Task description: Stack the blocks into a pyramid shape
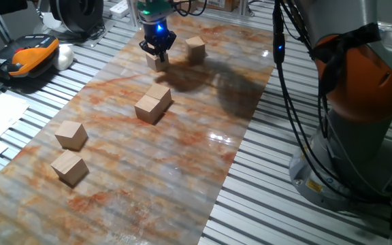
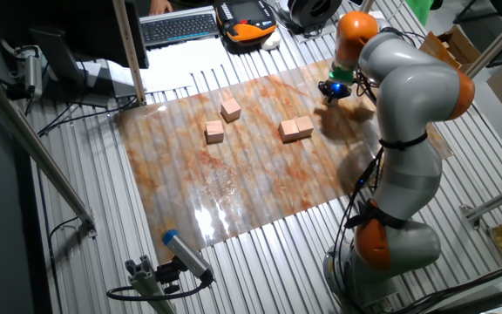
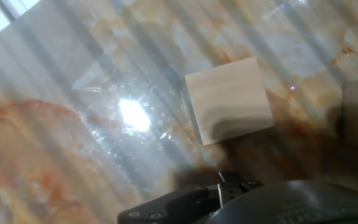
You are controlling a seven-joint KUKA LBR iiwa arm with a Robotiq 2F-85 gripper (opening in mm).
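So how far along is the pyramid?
Early. Done: two blocks sit touching side by side in the middle of the mat, likely the start of the base. Nothing is stacked. In hand: the gripper is down at a far block; it holds nothing. Left: the neighbouring block, two loose blocks near the front, then both upper rows.

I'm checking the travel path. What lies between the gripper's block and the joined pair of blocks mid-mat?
Nothing: in one fixed view, only bare marbled mat separates that block from the pair.
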